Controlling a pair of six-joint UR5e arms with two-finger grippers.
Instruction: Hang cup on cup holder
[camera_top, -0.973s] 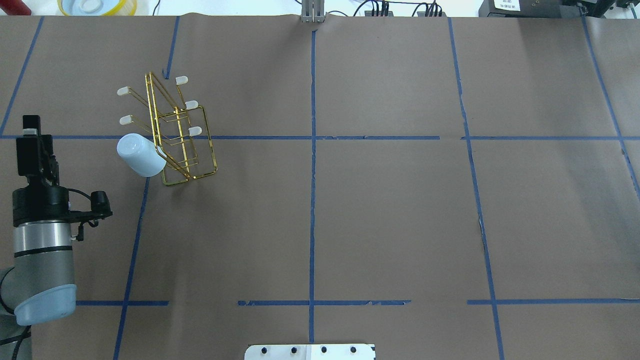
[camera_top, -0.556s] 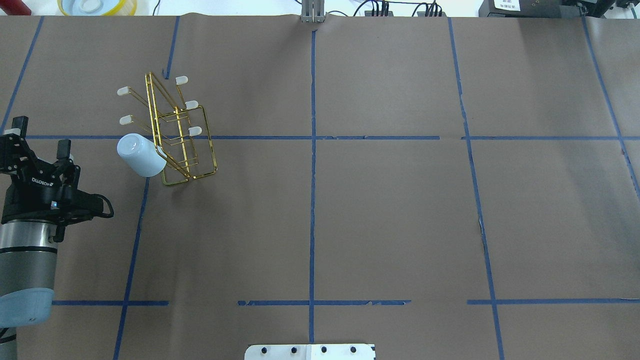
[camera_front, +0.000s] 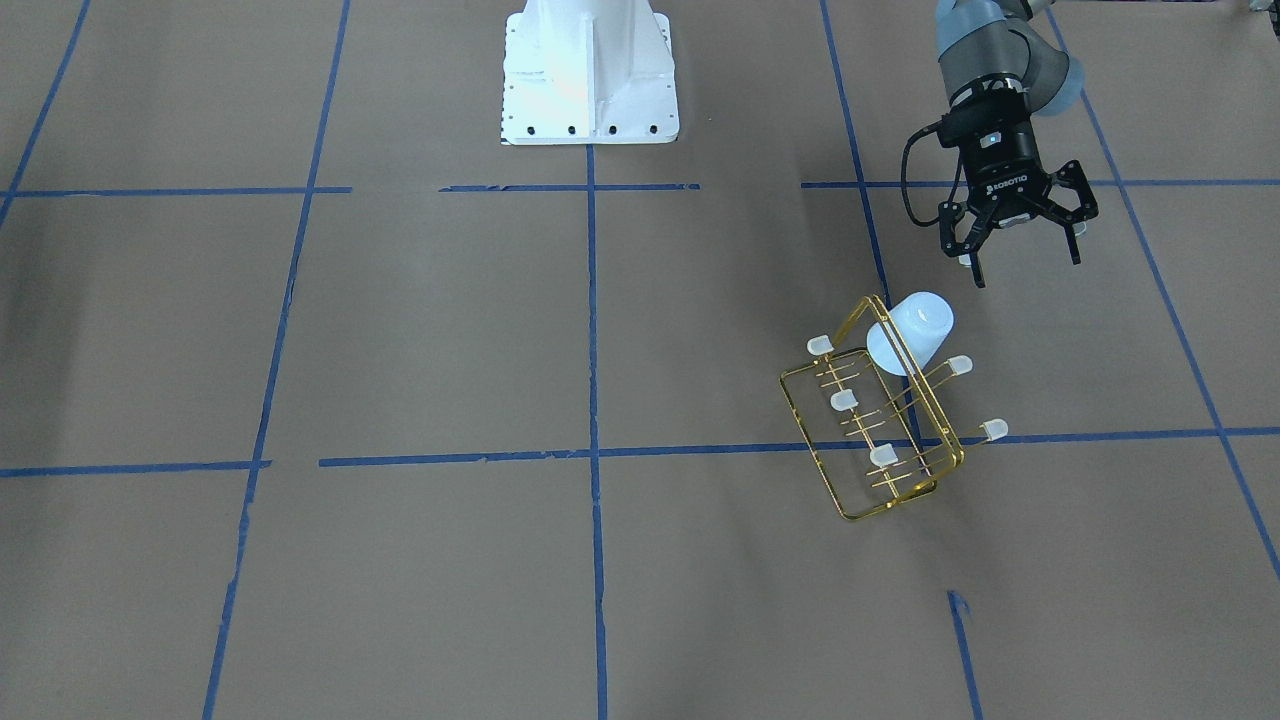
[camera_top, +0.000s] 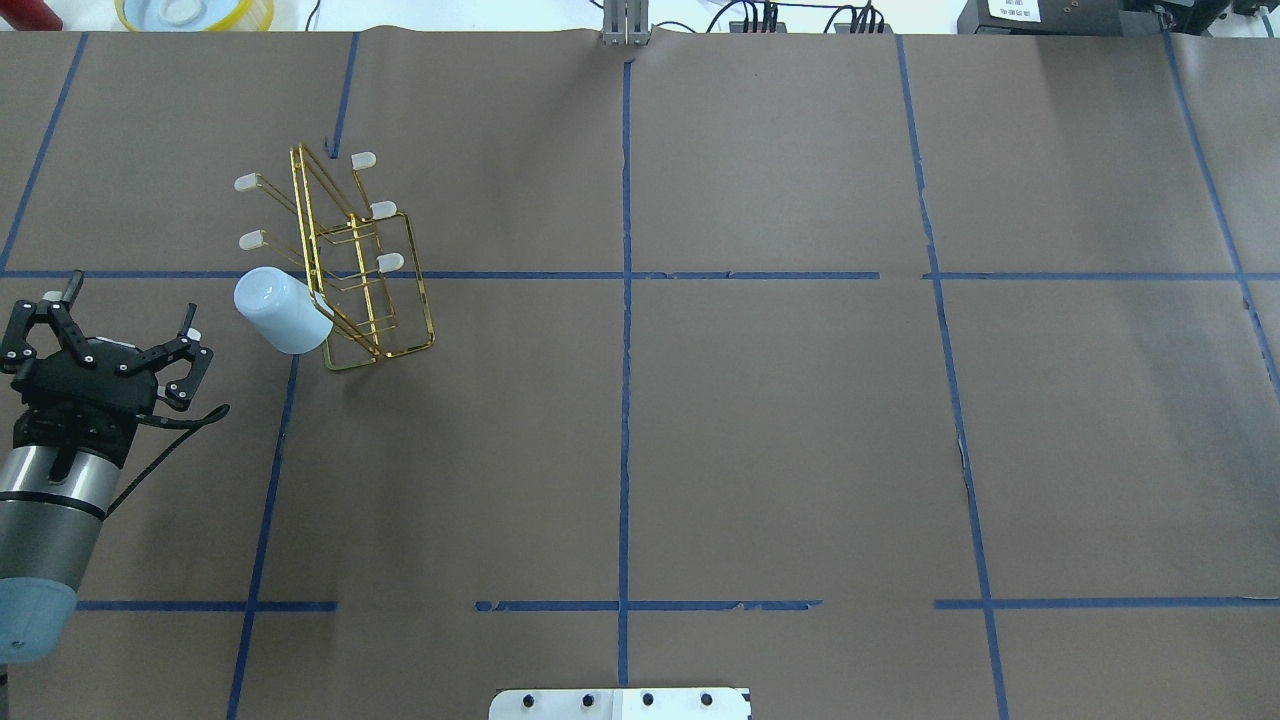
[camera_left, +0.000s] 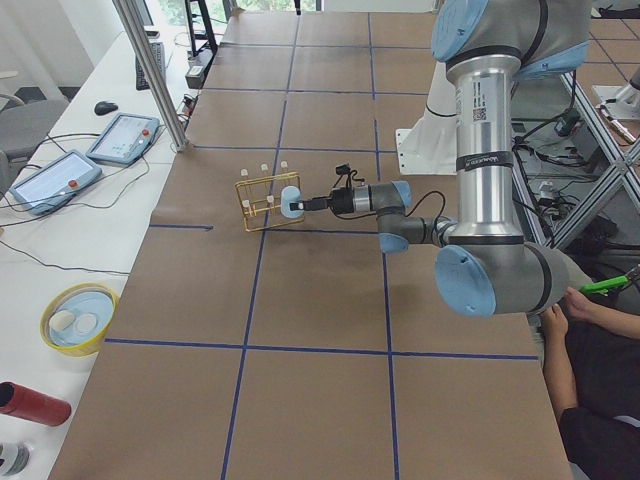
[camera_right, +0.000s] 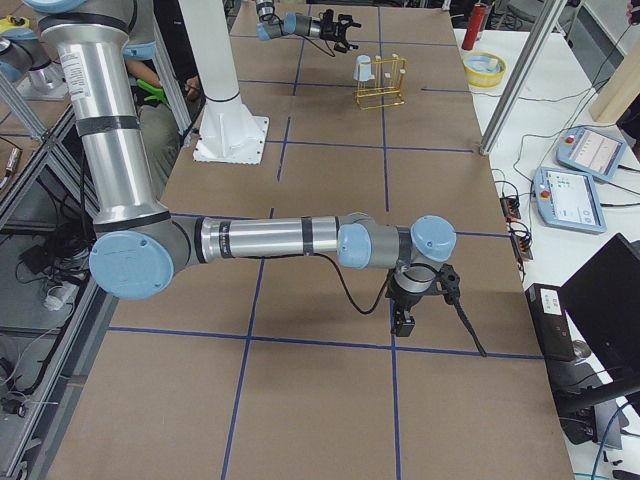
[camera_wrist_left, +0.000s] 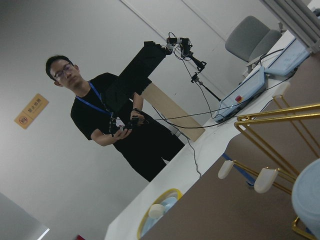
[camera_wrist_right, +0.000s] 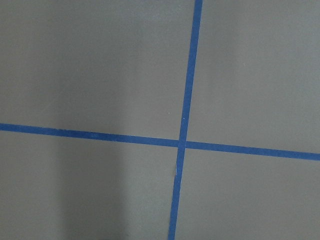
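The pale blue cup (camera_top: 282, 310) sits mouth-down over a slanted prong at the near left end of the gold wire cup holder (camera_top: 350, 270), tilted. It also shows in the front view (camera_front: 912, 332) on the holder (camera_front: 880, 430). My left gripper (camera_top: 128, 303) is open and empty, to the right of the cup and apart from it in the front view (camera_front: 1027, 265). The left wrist view shows the cup's edge (camera_wrist_left: 307, 200) and capped prongs (camera_wrist_left: 265, 180). My right gripper (camera_right: 405, 318) hangs over bare table far from the holder; I cannot tell if it is open.
A yellow bowl (camera_top: 195, 12) and a red cylinder (camera_top: 30, 12) stand beyond the table's far left corner. The white robot base (camera_front: 588, 70) is at the near middle edge. An operator (camera_wrist_left: 110, 125) stands beyond the table.
My left gripper has turned at the wrist so its open fingers now show spread, and the arm has shifted slightly left and back. The cup and holder have not moved.
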